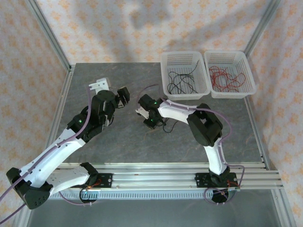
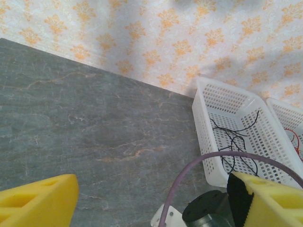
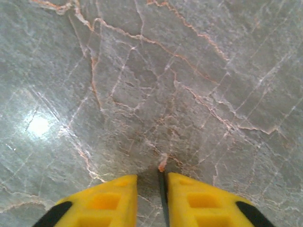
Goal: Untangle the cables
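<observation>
Your right gripper (image 3: 151, 178) is closing near one loose wire (image 3: 163, 196). It's thin and dark, and nothing is pinned yet between the yellow fingers right at the table (image 1: 118, 146) surface. From the top view that spot is mid-table, a bit toward the far edge. A short black loop trails out beside the wrist on the right-edge side.

Your left gripper (image 1: 124, 96) is released, fingers spread wide with nothing between them. It hangs over the table just beside the right one, on the left-edge side.

Progress looks mostly done. The black wires (image 1: 182, 80) lie in the basket (image 1: 185, 94) at the far edge, and the red wires (image 1: 227, 79) are in the second basket (image 1: 233, 94) next to it in the far right corner. The colours are split and I see no mix in either one. There's no clump on the open table. The loose wire is the only stray I can see, though the arms hide some surface under them, so I can't rule out more.

What's left, I'd judge: lift this wire clear and drop it in with the black ones. It's a thin wire, so check that the wire comes up with the fingers.
</observation>
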Controlling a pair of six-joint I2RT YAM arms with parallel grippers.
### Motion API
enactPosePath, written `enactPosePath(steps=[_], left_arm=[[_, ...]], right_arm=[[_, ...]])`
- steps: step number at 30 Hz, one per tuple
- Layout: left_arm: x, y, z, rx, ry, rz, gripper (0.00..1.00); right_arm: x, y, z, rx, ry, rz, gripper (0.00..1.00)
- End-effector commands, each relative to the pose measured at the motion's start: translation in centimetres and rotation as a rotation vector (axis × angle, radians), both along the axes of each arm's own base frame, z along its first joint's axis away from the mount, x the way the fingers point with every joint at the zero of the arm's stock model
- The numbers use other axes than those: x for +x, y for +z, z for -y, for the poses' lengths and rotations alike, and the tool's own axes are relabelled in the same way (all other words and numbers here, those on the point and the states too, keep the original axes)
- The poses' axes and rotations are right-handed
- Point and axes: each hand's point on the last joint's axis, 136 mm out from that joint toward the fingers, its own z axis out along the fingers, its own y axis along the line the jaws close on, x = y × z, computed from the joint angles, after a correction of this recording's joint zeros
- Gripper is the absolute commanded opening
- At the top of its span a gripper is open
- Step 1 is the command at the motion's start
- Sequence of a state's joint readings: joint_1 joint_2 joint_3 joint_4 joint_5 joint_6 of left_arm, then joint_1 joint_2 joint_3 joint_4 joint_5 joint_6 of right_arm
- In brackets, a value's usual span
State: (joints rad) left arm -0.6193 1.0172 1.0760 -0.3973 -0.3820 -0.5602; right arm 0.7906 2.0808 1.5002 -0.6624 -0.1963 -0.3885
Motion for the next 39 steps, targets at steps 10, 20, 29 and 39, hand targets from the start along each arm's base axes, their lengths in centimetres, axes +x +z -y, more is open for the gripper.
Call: enactPosePath(steps=[10,20,29,39], left_arm=[[-0.5,-0.8,0.4,-0.01,-0.044,-0.014,0.82],[-1.3,-3.5,1.5,-0.024,-0.105,-0.051,0.8],[-2.2,-6.2,2.2,-0.051,-0.13,-0.076,0.8],[-3.0,-10.8,6.0,-0.066,-0.228,-0.122,0.79]], right_arm=[[-0.5,6.4,-3.4,0.369,-0.032,0.01,0.0],[-0.4,23.1,-3.5,0.921,-0.254,0.11,0.0],[-1.4,28.8,-2.0,1.166,-0.403,0.028,0.0],[-1.3,32.7,1.0,1.361,-0.621,0.041,0.0]])
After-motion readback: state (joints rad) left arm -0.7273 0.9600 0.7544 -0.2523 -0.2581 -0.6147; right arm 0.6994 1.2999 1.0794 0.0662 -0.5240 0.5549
